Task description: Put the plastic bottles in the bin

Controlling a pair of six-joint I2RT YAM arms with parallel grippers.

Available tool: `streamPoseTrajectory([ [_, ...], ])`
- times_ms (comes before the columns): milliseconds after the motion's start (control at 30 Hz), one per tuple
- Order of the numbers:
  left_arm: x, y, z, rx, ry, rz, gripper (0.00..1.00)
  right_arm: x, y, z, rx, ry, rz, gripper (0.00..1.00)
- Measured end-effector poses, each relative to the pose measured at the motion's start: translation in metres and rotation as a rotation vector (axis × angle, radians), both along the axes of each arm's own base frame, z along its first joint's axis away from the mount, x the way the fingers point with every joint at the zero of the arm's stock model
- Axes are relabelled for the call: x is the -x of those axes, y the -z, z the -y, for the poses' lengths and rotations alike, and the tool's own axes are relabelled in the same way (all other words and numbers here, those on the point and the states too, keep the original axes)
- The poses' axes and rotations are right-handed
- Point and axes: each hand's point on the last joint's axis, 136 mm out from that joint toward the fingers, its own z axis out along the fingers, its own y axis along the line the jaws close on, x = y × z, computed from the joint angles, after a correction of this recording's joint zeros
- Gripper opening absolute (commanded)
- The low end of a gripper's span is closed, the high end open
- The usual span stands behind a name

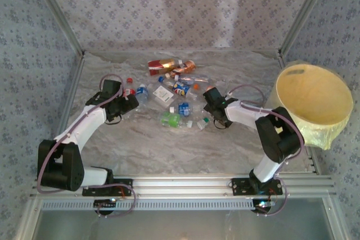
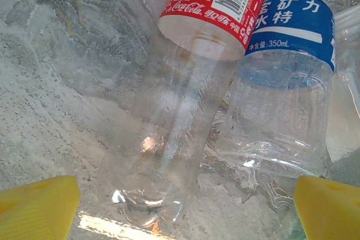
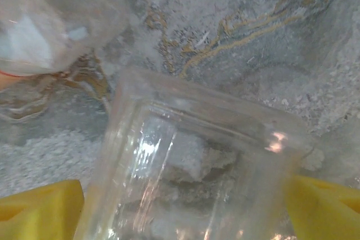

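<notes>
Zero plastic bottles [image 1: 174,96] visibly in the bin [image 1: 312,96], at the tabletop [image 1: 140,144] right edge; all lie clustered mid-tabletop. Left fingers [image 2: 39,206] spread, above a Coca-Cola bottle [image 2: 185,82]. Right fingers [image 3: 39,212] flank a clear bottle [image 3: 208,161]; pinching or not, cannot tell

A red-labelled bottle [image 2: 174,127] and a blue-labelled bottle [image 2: 284,99] lie side by side ahead of my left gripper [image 2: 185,209], the heap of bottles [image 1: 174,91] crowds mid-table, and the near tabletop [image 1: 169,150] lies bare.
</notes>
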Motion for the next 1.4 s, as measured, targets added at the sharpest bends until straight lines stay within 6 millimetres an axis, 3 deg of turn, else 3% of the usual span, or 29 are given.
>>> streamPoseTrajectory([
  [200,0.0,0.0,-0.001,-0.004,-0.002,0.0,0.98,0.004,0.006,0.004,0.004,0.007,-0.01,0.72],
  [367,0.0,0.002,-0.001,-0.007,-0.004,-0.005,0.98,0.006,0.001,0.008,0.013,-0.018,0.021,0.62],
  [533,0.0,0.002,-0.001,-0.008,-0.004,-0.006,0.98,0.001,-0.021,0.009,0.028,-0.077,0.106,0.51],
  [633,0.0,0.002,-0.001,-0.008,-0.004,-0.006,0.98,-0.003,-0.043,0.006,0.038,-0.134,0.185,0.49],
  [967,-0.005,-0.008,0.007,0.016,0.016,0.017,0.98,-0.005,-0.148,-0.01,0.133,-0.365,0.479,0.44],
  [1133,-0.006,-0.01,0.012,0.022,0.031,0.021,0.98,0.004,-0.214,-0.012,0.224,-0.462,0.667,0.43],
  [1400,-0.008,-0.015,0.019,0.037,0.051,0.031,0.98,0.027,-0.328,0.018,0.397,-0.453,0.93,0.42],
])
